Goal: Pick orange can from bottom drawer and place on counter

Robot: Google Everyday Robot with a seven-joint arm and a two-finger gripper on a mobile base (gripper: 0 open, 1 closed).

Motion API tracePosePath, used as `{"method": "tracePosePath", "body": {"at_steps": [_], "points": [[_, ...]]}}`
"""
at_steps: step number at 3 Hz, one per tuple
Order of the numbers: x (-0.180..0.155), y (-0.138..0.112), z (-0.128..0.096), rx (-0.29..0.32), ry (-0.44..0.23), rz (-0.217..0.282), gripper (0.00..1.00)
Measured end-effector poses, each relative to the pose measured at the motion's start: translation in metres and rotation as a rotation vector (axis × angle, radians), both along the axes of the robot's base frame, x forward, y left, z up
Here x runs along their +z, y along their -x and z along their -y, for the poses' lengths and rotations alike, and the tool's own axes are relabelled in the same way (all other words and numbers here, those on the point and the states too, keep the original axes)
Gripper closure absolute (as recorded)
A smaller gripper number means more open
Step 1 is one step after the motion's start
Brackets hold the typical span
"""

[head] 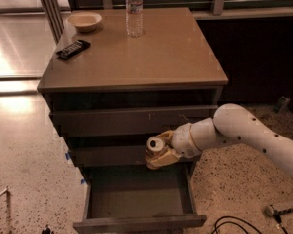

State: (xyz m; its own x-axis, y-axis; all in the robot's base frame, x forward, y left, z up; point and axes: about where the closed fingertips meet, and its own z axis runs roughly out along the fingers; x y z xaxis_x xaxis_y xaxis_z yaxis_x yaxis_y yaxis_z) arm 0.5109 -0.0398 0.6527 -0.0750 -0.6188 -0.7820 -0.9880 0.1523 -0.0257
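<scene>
Orange can (155, 144) hangs above the open bottom drawer (136, 223)!
Gripper (159, 156) has its fingers closed round the body; probably light, slick, dentable, so a mid-wall hold suits the lift to the counter (136, 57).

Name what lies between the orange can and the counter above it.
In the camera view, two upper drawer fronts; the gripper holds the orange can over the open bottom drawer.

1. I see dim, warm light overall; the strongest glare lies on the pale shiny floor (14, 43) at left.
2. The glossy tan-brown counter (176, 52) carries a soft sheen.
3. Deep shadow fills the open grey-brown bottom drawer (136, 199).
4. The two-finger gripper (161, 156), above that drawer and clamped round the small orange can (155, 144), is lit; the can's silver top gleams.
</scene>
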Motion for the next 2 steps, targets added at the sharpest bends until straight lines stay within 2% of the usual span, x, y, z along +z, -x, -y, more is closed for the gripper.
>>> {"method": "tracePosePath", "body": {"at_steps": [1, 2], "points": [[0.107, 0.001, -0.006, 0.001, 0.052, 0.082, 1.00], [0.122, 0.002, -0.008, 0.005, 0.074, 0.109, 1.00]]}}
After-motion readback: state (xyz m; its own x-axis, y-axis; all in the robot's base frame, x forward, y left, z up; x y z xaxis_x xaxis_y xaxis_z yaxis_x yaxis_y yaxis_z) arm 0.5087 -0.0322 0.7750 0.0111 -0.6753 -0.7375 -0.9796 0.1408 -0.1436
